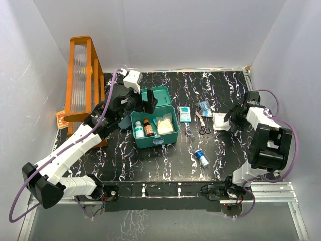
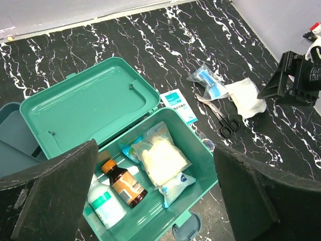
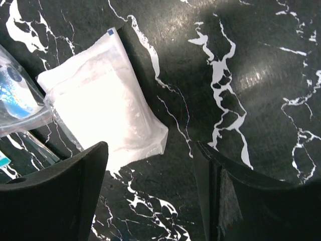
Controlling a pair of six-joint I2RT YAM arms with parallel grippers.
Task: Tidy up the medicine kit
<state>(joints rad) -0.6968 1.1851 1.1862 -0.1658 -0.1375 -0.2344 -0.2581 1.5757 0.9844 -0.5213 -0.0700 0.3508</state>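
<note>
White walls (image 1: 175, 30) ring my black marbled table (image 1: 150, 163); left gripper (image 2: 155, 150) gapes empty over the open medicine kit (image 2: 196, 156), right gripper (image 3: 150, 146) gapes empty too.

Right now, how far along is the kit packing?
Done: the medicine kit is open, holding a white bottle, brown bottle and gauze pack. In hand: nothing; the left tool is open over the kit, the right tool open by the white pouch. Left on the table: that pouch, scissors, sachet, bagged roll, blue vial.
</note>
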